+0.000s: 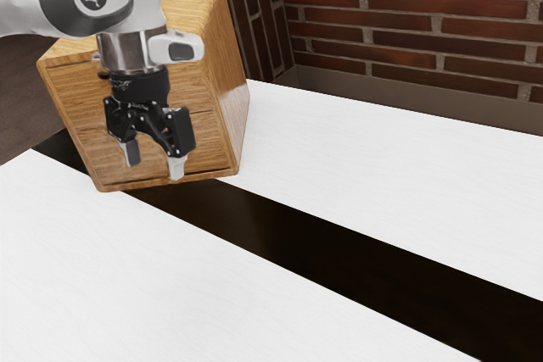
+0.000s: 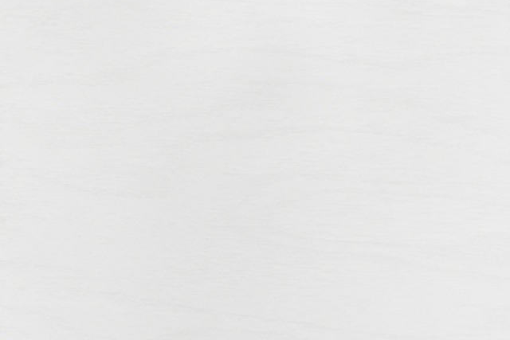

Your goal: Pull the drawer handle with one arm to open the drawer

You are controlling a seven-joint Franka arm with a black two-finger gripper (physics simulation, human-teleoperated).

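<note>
The table (image 1: pixel 407 167) is carrying a wooden cabinet (image 1: pixel 216 57) at the exterior view's upper left, and its drawer (image 1: pixel 208 137) is looking closed. The gripper (image 1: pixel 153 159) is hanging before this front, pointing down, jaws standing wide with nothing between. The handle is hiding behind the hand (I cannot make it out). Closing blindly, the fingers are risking to miss it and slide off the wood.

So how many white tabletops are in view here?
2. The near tabletop spans the foreground; the far tabletop lies beyond the dark gap, toward the brick wall. The cabinet could hide more behind it.
</note>
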